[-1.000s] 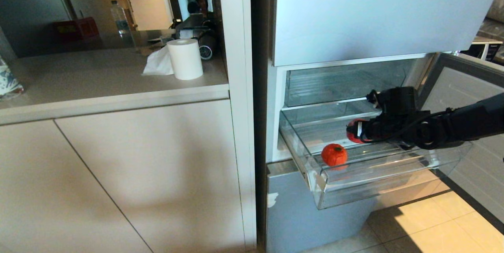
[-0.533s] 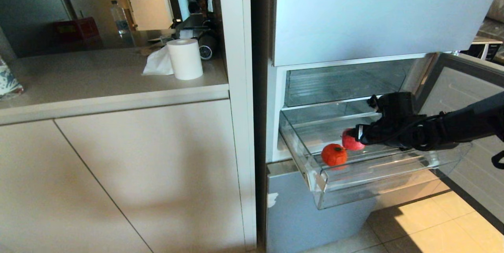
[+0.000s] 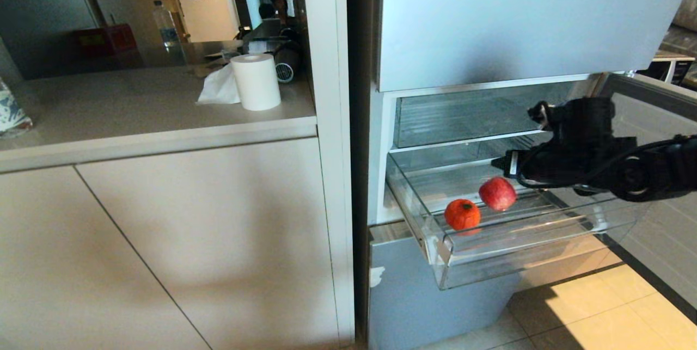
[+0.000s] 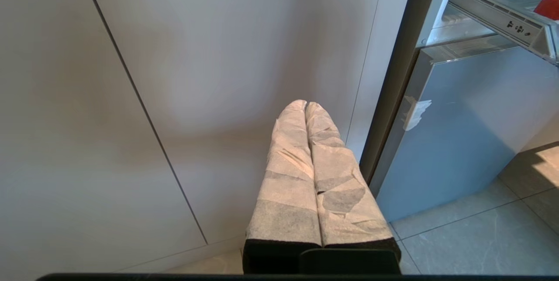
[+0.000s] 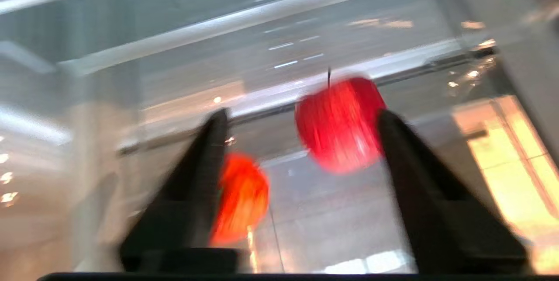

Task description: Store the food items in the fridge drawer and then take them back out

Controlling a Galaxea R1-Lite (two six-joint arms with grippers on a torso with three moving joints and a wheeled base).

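While the right gripper [image 3: 503, 164] hung above the fridge drawer [image 3: 523, 263], its jaws stood apart with nothing between them; the right wrist view showed both dark fingers [image 5: 198, 176] spread and empty. A red apple [image 3: 497, 193] lay below and slightly to the left of the fingertips in the head view, clear of both of them. That was the relation on which the next move was judged to depend: the apple sat beneath the claw, towards the drawer's front, so any renewed grasp would call for a downward reach. Being nearly round, the apple offered no long axis to align with; its thin stem [image 5: 329, 74] pointed roughly upward.

Arm proximity: the right arm was close over the drawer. The left gripper [image 4: 305, 110] was parked low beside the cabinet front [image 4: 174, 75], well apart from the drawer, with its wrapped fingers pressed together and holding nothing.

Container contents: the pulled-out, transparent drawer held two items. An orange-red fruit [image 3: 462, 214] rested near the front left corner, and the apple was just beside it, further back and to the right. The apple rested on the ribbed floor. The clear compartment [image 3: 468, 116] above the drawer showed nothing inside
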